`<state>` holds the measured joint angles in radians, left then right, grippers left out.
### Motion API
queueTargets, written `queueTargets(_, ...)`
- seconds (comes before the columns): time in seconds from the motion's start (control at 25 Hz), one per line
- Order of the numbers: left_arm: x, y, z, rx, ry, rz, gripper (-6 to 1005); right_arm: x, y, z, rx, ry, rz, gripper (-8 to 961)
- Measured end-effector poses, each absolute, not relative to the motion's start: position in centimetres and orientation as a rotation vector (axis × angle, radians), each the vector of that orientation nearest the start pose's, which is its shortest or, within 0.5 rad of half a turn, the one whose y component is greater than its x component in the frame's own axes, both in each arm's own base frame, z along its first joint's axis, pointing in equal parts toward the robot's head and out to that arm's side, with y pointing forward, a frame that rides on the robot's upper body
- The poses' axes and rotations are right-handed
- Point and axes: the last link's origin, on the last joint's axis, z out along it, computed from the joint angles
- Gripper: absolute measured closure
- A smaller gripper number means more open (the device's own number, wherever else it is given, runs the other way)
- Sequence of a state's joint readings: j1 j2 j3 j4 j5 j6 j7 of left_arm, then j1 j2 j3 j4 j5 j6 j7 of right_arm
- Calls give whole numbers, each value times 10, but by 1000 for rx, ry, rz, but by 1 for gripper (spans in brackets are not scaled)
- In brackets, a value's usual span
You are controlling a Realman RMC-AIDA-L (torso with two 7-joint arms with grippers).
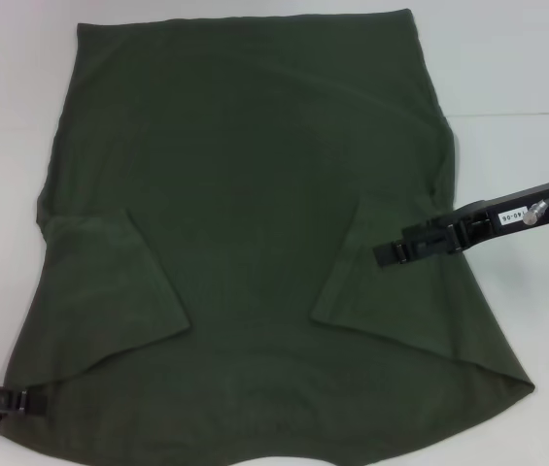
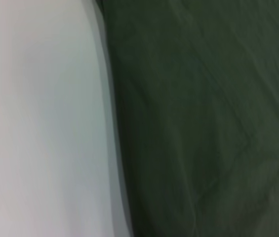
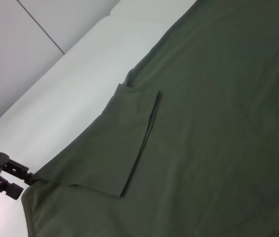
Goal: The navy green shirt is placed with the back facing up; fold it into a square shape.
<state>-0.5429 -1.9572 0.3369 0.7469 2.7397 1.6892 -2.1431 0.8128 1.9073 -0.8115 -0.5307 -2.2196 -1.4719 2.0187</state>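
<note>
- The navy green shirt point(image 1: 255, 223) lies spread flat on the white counter point(image 1: 507, 78), both sleeves folded inward, long axis running away from the robot.
- The left hand point(image 1: 21, 399) sits at the shirt's near left corner; its grip is open.
- The right hand point(image 1: 383, 254) hovers over the right sleeve fold; grip open too.

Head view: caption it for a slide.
Navy green shirt flat with sleeves folded in; left gripper at its near corner, right gripper over its right side.

Navy green shirt point(image 1: 255, 223) spread flat on white surface, both sleeves folded inward.
</note>
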Motion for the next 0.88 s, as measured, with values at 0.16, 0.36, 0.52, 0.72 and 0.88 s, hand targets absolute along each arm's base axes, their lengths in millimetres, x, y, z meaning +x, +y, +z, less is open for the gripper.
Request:
queueTargets(0.16,-357,292,70,-2289,-1824,-69,121,229,399,24,-2734,1211,259,29)
queueTargets(0.36,-355,294,67,-2298,-1828,-69,122,229,399,23,-2728,1211,263,29)
queueTargets(0.52,-351,297,62,-2325,-1841,-74,122,229,399,23,-2728,1211,264,28)
queueTargets(0.72,-349,298,60,-2342,-1844,-64,123,229,399,23,-2727,1210,266,28)
queueTargets(0.88,-346,299,57,-2355,-1852,-68,123,229,399,24,-2727,1206,267,28)
